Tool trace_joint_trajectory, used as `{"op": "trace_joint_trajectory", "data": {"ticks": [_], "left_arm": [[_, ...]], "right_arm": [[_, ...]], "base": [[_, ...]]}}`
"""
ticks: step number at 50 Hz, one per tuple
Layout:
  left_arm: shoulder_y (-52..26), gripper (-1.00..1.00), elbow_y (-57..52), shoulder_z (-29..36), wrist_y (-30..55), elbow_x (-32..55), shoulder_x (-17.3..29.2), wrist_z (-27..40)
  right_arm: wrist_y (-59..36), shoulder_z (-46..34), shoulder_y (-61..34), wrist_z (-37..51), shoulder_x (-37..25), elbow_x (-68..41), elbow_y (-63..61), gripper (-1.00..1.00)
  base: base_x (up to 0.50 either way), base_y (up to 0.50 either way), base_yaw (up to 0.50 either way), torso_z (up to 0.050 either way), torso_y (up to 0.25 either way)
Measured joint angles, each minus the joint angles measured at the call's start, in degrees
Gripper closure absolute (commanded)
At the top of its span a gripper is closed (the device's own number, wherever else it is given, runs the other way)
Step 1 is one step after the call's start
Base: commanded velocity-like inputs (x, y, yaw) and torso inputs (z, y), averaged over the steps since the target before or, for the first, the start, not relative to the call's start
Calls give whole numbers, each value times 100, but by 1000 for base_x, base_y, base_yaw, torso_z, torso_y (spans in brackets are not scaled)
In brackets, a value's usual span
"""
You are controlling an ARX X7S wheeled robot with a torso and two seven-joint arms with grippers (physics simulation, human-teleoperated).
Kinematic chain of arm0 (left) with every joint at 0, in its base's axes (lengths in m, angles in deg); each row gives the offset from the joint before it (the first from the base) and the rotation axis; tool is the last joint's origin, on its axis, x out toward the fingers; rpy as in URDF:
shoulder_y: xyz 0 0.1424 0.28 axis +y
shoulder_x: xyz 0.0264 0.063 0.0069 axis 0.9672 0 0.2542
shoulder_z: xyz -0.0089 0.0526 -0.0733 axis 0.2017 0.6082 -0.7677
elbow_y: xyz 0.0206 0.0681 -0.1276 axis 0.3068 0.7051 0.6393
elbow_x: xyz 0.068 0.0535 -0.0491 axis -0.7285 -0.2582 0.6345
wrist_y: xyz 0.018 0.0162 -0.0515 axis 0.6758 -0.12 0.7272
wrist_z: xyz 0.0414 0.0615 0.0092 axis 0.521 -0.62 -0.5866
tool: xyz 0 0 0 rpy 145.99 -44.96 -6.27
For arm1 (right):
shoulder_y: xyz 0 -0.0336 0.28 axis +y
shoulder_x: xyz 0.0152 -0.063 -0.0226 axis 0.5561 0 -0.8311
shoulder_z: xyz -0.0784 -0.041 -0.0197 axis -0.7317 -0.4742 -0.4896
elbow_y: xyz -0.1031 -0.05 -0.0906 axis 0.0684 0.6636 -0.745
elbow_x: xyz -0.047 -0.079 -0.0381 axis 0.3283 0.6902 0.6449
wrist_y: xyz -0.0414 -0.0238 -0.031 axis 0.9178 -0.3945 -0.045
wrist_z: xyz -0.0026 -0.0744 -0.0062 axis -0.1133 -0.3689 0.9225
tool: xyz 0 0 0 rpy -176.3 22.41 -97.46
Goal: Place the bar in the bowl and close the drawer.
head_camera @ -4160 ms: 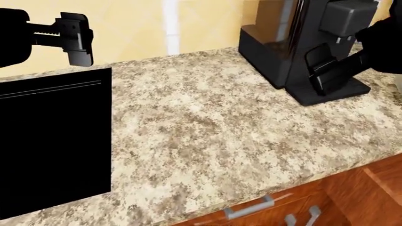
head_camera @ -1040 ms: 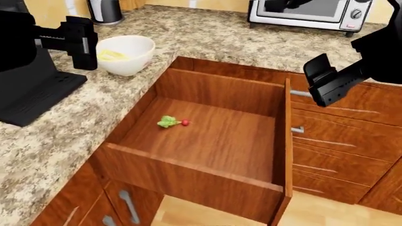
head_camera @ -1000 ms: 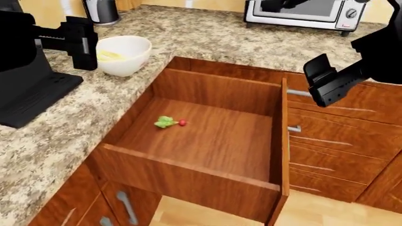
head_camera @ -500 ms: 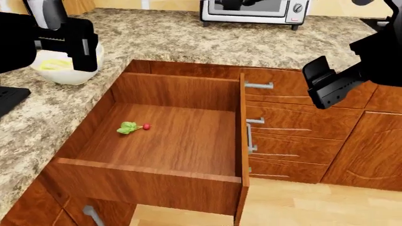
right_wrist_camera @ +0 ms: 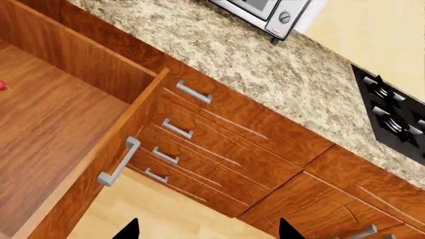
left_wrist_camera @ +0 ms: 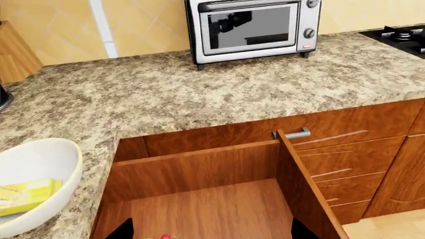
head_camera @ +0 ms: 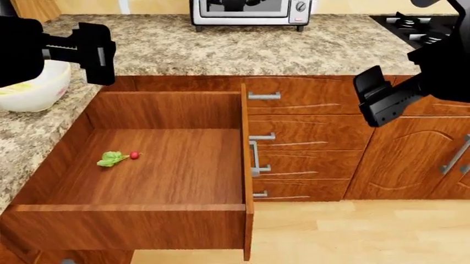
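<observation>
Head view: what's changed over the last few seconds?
The view swung right, from the coffee machine to the open drawer, toaster oven and stacked drawer fronts. Unchanged: bar in the bowl, radish in the drawer, left hand and right hand raised, empty.

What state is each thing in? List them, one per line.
drawer: pulled fully open, only the radish on its floor.
bar: lying inside the bowl.
bowl: upright on the counter, bar inside.
radish: lying on the drawer floor.
toaster oven: door shut.
left gripper: open, empty.
right gripper: open, empty.
</observation>
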Motion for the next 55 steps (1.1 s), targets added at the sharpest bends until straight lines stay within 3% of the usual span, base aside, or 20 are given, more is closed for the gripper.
{"op": "trace_joint_trajectory", "data": {"ticks": [10, 30, 46, 55], "left_arm": [[3, -100, -6, 22, -19, -9, 13, -17], [-25, -100, -21, 74, -47, 19, 30, -8], [-5, -100, -32, 110, -81, -10, 39, -46], [-6, -100, -47, 128, -96, -21, 44, -62]], "right_arm": [[28, -34, -4, 73, 5, 40, 20, -100], [-12, -167, -64, 335, 46, 200, 7, -100], [98, -312, -58, 700, 70, -77, 259, -100], [67, -383, -63, 769, 94, -167, 344, -100]], "base": [[37, 0, 0, 0, 0], [487, -2, 0, 0, 0], [2, 0, 0, 0, 0], [-50, -449, 0, 0, 0]]}}
